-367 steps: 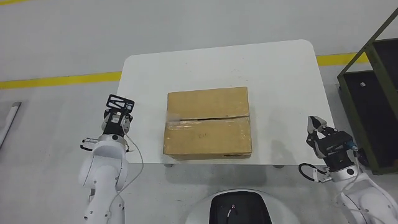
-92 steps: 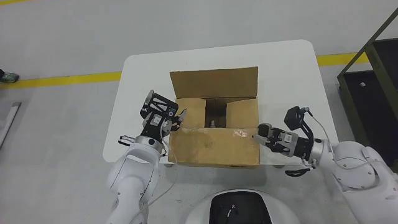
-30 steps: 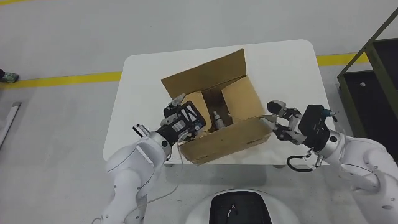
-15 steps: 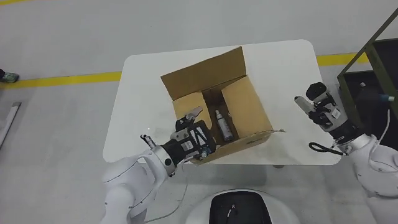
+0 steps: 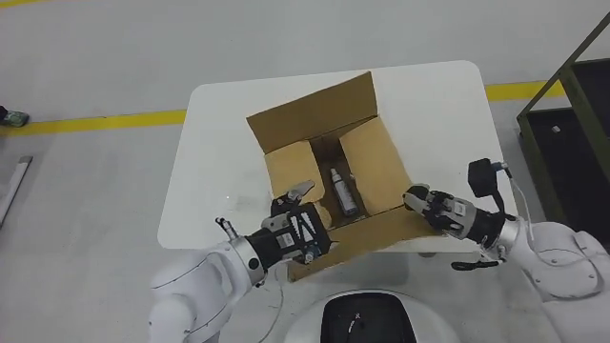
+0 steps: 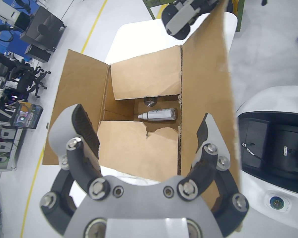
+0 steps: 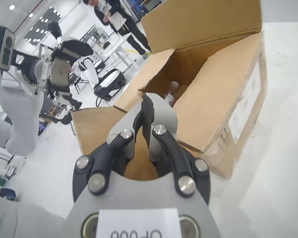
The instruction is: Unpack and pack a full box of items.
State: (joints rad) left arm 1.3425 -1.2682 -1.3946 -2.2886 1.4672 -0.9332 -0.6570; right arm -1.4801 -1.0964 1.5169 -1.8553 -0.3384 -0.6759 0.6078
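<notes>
An open cardboard box [image 5: 372,167] stands turned at an angle on the white table [image 5: 429,105]. A clear bottle [image 5: 343,193] lies on its floor, seen too in the left wrist view [image 6: 159,114] and the right wrist view [image 7: 172,89]. My left gripper [image 5: 303,210] is open at the box's near left corner, its fingers [image 6: 74,125] spread over a torn side flap [image 6: 139,144]. My right gripper [image 5: 419,200] is shut, its tips [image 7: 144,117] against the right end of the long near flap [image 6: 206,87].
A green metal rack [image 5: 572,133] stands just off the table's right edge. The far flap [image 5: 315,114] stands up behind the box. Bare table lies to the left and far right of the box.
My right gripper has come back from the table's right edge to the near flap's end. My left gripper has shifted slightly nearer along the box's front corner. The box has stayed put.
</notes>
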